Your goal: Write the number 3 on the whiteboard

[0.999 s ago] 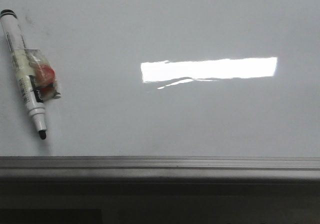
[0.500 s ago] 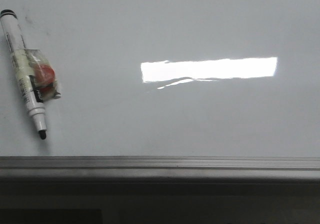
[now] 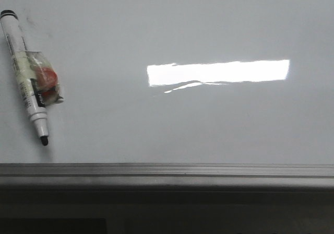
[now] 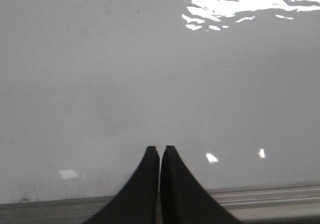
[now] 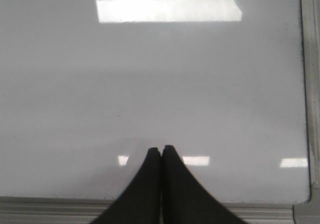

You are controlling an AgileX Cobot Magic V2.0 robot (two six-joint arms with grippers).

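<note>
The whiteboard [image 3: 209, 124] is a glossy white-grey board filling the front view, with a grey metal rail [image 3: 167, 172] along its near edge. No number 3 shows on it. A white marker [image 3: 25, 74] with a black tip lies on the board at the far left, tip toward the rail, with a clear wrap holding something red [image 3: 46, 80] taped to it. My left gripper [image 4: 160, 149] is shut and empty above the board near the rail. My right gripper [image 5: 161, 148] is shut and empty above the board near the rail. Neither gripper shows in the front view.
A bright rectangular light reflection [image 3: 218, 72] lies across the middle of the board. Faint smudges [image 3: 31, 22] sit near the marker's cap. In the right wrist view the board's corner and side rail [image 5: 310, 109] show.
</note>
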